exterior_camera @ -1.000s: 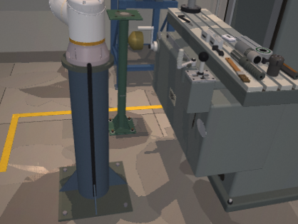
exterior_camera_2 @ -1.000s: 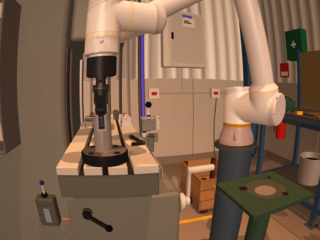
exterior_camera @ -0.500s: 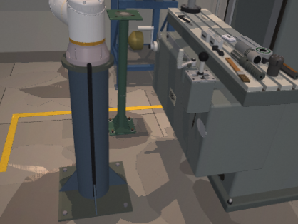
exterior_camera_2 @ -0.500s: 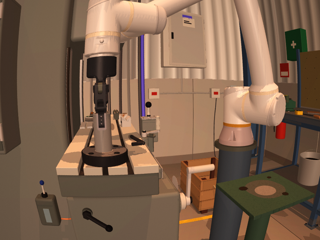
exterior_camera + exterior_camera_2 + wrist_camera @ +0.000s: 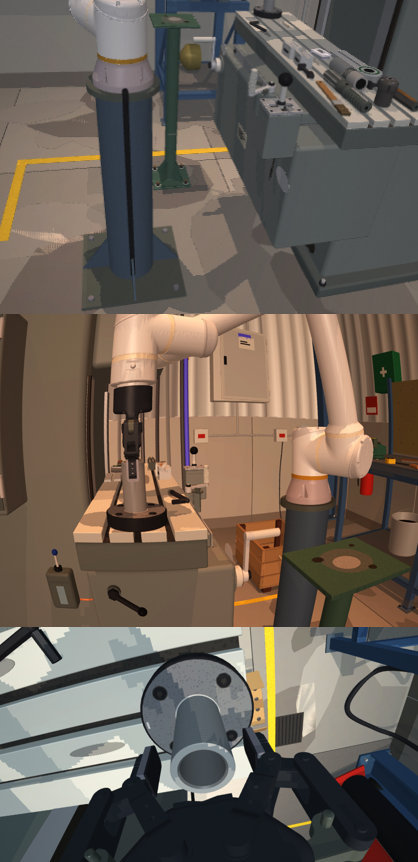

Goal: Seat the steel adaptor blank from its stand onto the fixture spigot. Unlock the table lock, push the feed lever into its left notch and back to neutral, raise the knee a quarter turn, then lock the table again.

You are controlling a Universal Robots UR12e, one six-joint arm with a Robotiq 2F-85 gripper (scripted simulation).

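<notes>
The steel adaptor blank stands upright on the round black fixture flange at the near end of the machine table. It is a grey ribbed tube with an open top. My gripper hangs straight down over the tube's top and is open, holding nothing. The green stand beside the arm's pedestal has an empty top plate. The feed lever with a black ball stands upright on its box at the table's side. The white knee crank hangs below the table front.
The machine column rises close behind the gripper. A black lever handle sticks out of the machine front below the table. Loose tools lie along the far table end. The arm's pedestal and a wooden crate stand on the floor.
</notes>
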